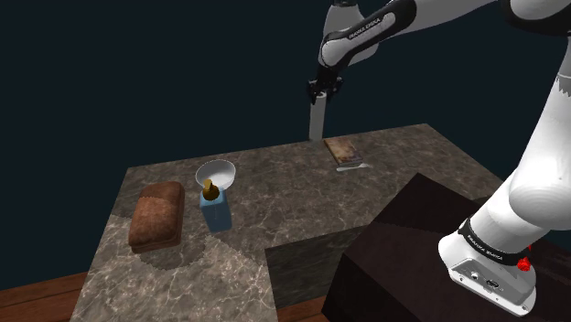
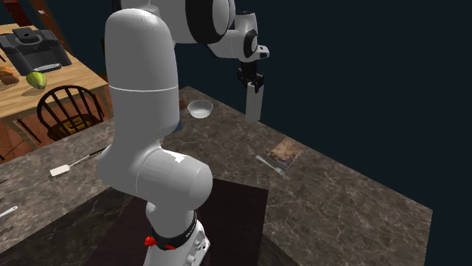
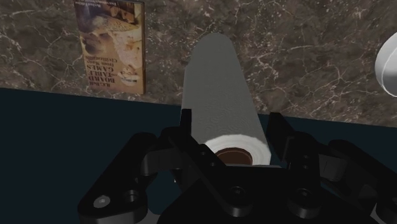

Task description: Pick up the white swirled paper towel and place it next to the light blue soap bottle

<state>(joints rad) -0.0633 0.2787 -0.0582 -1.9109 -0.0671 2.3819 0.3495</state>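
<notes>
Fingers (image 3: pixel 185 127) of my gripper (image 1: pixel 318 97) are closed on the top end of the paper towel roll (image 1: pixel 317 121), one on each side, so the grasp is made. The roll hangs upright at the counter's (image 1: pixel 293 201) far edge, near the book (image 1: pixel 340 150). The soap bottle (image 1: pixel 216 209) stands well apart, beside the bowl (image 1: pixel 217 173). I judge the carry and the set-down are left.
</notes>
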